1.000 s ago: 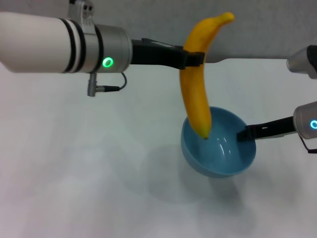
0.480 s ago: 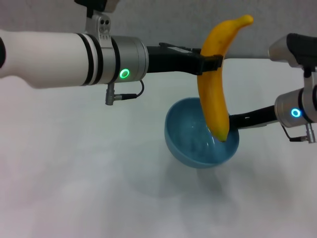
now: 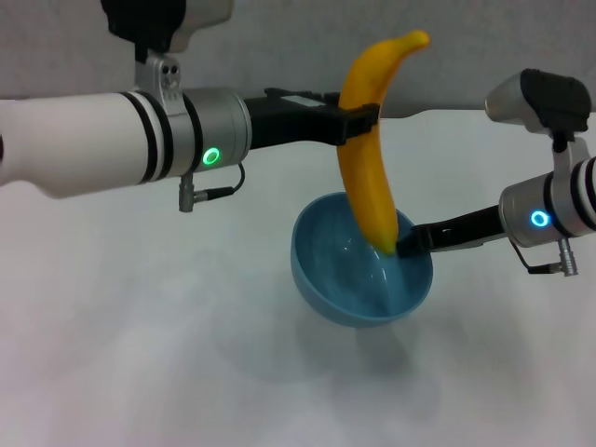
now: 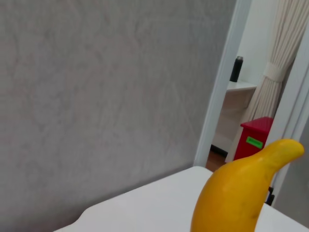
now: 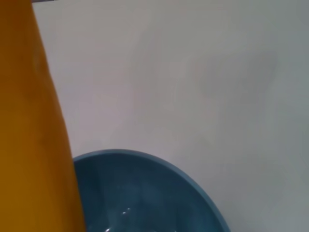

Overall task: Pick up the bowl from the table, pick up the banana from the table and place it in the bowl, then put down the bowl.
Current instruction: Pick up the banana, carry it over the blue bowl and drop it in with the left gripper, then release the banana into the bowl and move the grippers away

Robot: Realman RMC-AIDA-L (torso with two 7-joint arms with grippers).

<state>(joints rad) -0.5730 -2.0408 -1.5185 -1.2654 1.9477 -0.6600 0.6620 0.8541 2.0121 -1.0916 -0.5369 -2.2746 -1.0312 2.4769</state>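
Note:
My left gripper (image 3: 358, 121) is shut on the yellow banana (image 3: 370, 168) near its upper part and holds it upright, stem end up. The banana's lower tip hangs above the light-blue bowl (image 3: 349, 279). My right gripper (image 3: 410, 242) is shut on the bowl's right rim and holds the bowl in the air above the white table (image 3: 140, 326), tilted a little. The banana also shows in the left wrist view (image 4: 236, 193) and in the right wrist view (image 5: 38, 135), where the bowl's rim (image 5: 193, 183) lies just beside it.
A grey wall stands behind the table's far edge (image 3: 447, 110). The bowl's shadow (image 3: 317, 363) lies on the tabletop below it. A red box (image 4: 256, 137) and a curtain stand beyond a doorway in the left wrist view.
My right arm has shifted left. The banana has stayed nearly in place with my left gripper, and the bowl has moved left and slightly up; the banana's tip stays above the bowl.

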